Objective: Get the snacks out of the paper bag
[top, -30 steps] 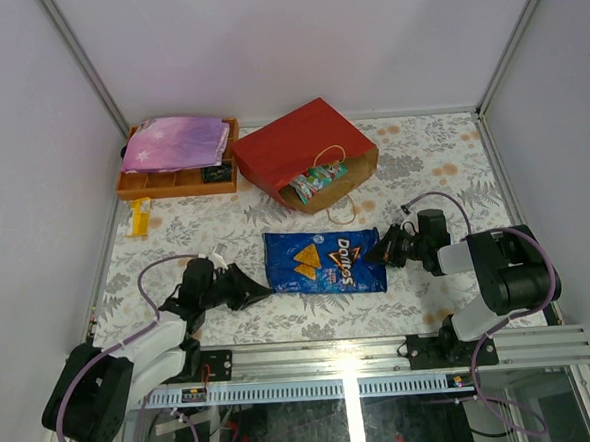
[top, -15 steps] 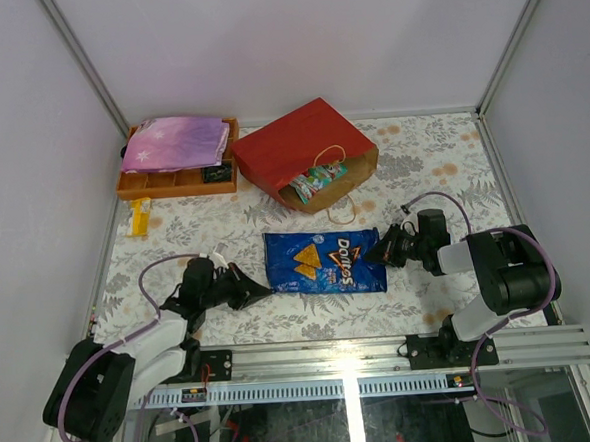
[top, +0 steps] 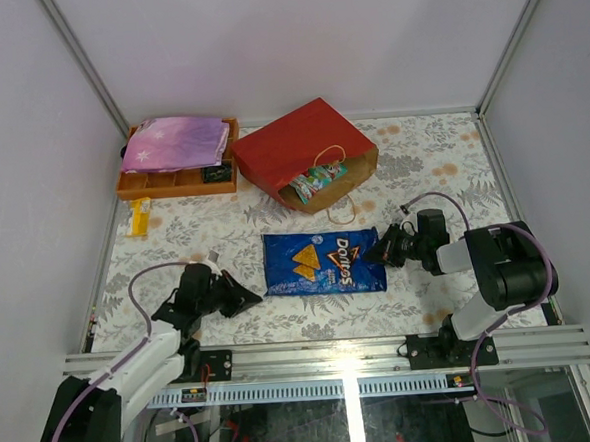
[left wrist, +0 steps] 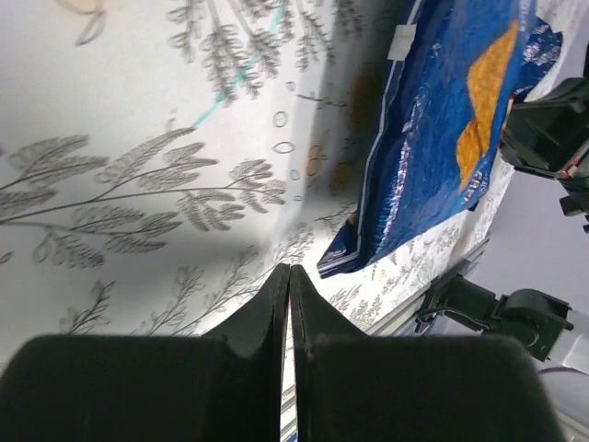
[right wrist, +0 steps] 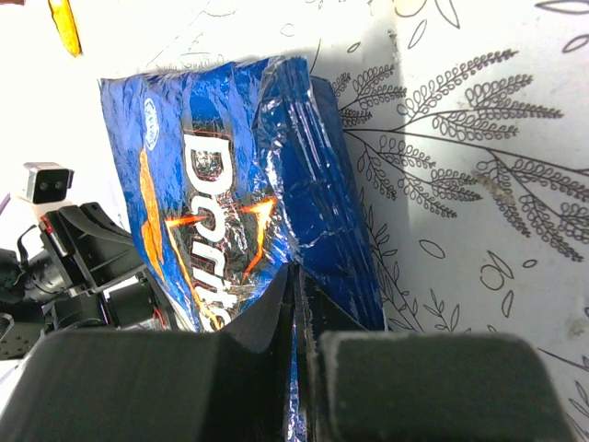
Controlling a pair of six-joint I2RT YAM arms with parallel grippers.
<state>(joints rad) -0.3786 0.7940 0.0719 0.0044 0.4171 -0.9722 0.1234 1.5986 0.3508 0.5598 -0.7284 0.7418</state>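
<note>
**1. Finger state.** My right gripper (right wrist: 294, 273) has its fingers pressed together on the right-hand edge of the Doritos bag (top: 324, 262). Blue foil shows in the slit between them, so I judge this to be a pinch on the thin end seam, the flattest part available to clamp. My left gripper (left wrist: 288, 270) has its fingers together on nothing. Its tips sit low over the table (top: 442, 162), just beside the bag's near left corner but apart from it.

**2. Task items.** The Doritos bag lies flat and face up between my two arms, fully outside the paper bag (top: 290, 146). The paper bag lies on its side at the back, with its mouth turned toward my bases. A green-and-pink packet (top: 318, 180) rests in that mouth, partly inside. A small orange packet (top: 139, 216) lies on the table at far left. I cannot tell whether more packets sit deeper inside. I judge the task partly done.

**3. Surroundings and obstructions.** The orange tray (top: 178, 191) stands at back left with a starry pouch (top: 175, 141) on top, both well apart from my fingers. A cord handle (top: 343, 216) loops on the table in front of the mouth, between the Doritos bag and the packet, and fingers reaching in could snag it. The Doritos bag itself lies across the direct line from my arms to the mouth.
</note>
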